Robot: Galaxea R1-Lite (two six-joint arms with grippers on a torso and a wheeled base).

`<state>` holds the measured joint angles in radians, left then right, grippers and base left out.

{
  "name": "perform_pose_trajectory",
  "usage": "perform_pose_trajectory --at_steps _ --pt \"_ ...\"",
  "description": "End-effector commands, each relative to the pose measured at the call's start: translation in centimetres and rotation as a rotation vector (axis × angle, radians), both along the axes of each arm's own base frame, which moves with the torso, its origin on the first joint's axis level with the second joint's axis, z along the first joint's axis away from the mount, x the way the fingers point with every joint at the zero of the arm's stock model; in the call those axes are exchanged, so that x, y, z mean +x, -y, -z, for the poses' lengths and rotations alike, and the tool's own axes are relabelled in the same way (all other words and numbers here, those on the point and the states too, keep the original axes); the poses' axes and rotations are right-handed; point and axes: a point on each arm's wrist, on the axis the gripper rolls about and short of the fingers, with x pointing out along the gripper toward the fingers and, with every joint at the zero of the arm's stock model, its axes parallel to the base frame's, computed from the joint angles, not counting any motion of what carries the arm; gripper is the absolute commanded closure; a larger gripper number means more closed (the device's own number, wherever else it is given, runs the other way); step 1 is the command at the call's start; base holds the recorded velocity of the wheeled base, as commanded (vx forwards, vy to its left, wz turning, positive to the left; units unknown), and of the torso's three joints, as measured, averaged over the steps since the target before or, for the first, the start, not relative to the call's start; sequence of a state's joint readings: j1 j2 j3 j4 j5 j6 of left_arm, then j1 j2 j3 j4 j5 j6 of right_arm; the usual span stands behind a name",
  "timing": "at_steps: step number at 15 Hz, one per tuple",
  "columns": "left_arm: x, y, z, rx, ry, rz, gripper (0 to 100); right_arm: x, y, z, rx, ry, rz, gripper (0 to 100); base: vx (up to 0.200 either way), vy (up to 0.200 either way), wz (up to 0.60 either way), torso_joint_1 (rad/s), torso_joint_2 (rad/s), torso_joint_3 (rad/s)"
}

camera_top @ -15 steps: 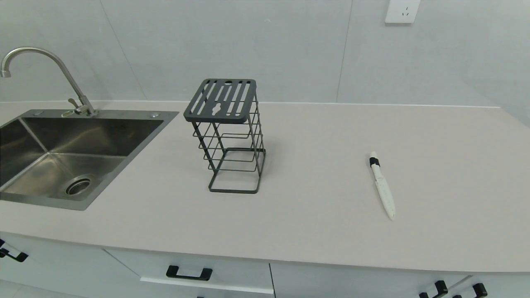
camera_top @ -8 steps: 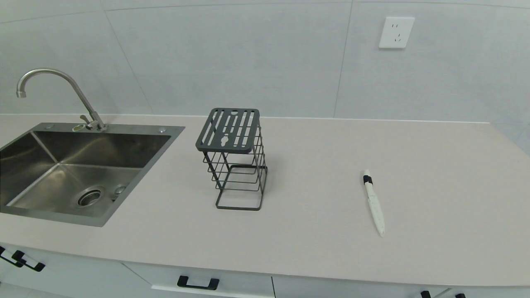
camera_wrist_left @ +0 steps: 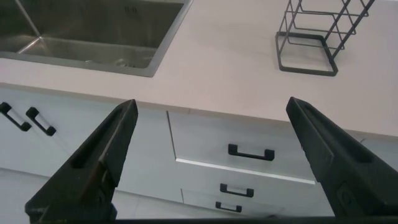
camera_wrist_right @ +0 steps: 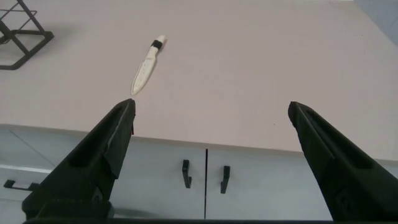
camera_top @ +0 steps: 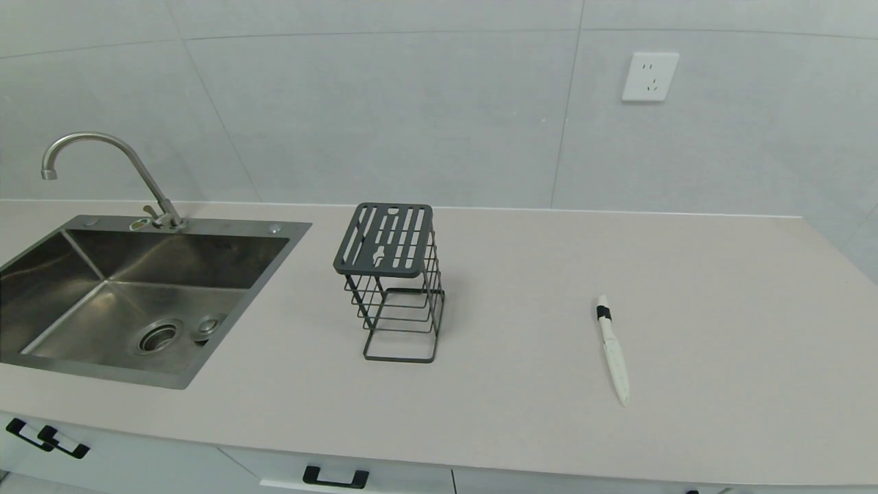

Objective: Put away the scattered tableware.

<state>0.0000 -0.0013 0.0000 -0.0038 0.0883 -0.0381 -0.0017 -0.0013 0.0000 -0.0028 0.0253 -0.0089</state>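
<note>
A white knife [camera_top: 612,348] with a black band near its handle end lies flat on the pale countertop [camera_top: 549,274], right of centre; it also shows as the knife [camera_wrist_right: 148,65] in the right wrist view. A dark wire rack [camera_top: 392,280] with a slotted top stands upright near the middle of the counter, and its base [camera_wrist_left: 308,48] shows in the left wrist view. My left gripper [camera_wrist_left: 211,152] hangs open in front of the cabinet drawers, below the counter edge. My right gripper [camera_wrist_right: 211,152] is open too, off the counter's front edge and short of the knife.
A steel sink [camera_top: 130,288] with a curved tap [camera_top: 103,171] takes up the counter's left end. A wall socket [camera_top: 649,76] sits on the tiled wall behind. Drawers with black handles [camera_wrist_left: 250,152] and cabinet doors [camera_wrist_right: 205,177] lie under the counter.
The whole head view has shifted, showing more wall and less cabinet front, so the camera has moved. Knife and rack keep their places on the counter.
</note>
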Motion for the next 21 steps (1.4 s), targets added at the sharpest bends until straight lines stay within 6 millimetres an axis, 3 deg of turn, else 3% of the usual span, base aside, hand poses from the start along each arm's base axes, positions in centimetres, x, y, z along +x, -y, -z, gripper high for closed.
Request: perform_pose_trajectory --at_steps 1,7,15,21 --pt "0.01 0.00 -0.01 0.000 0.000 -0.001 0 0.01 0.00 -0.01 0.000 -0.001 -0.001 0 0.000 0.000 0.00 0.000 0.00 0.000" --pt "0.01 0.00 -0.01 0.000 0.000 -0.001 0 0.01 0.00 -0.01 0.001 -0.001 0.001 0 0.000 0.000 0.00 0.012 0.00 0.008" --pt "0.01 0.00 -0.01 -0.011 0.000 -0.001 0 0.01 0.01 -0.01 0.003 -0.001 0.002 0 0.000 0.000 0.00 0.251 -0.02 0.222" --pt "0.01 0.00 -0.03 -0.012 0.002 -0.002 0 0.01 0.01 -0.01 0.003 -0.001 0.005 0 0.000 0.000 0.00 0.025 0.00 0.021"
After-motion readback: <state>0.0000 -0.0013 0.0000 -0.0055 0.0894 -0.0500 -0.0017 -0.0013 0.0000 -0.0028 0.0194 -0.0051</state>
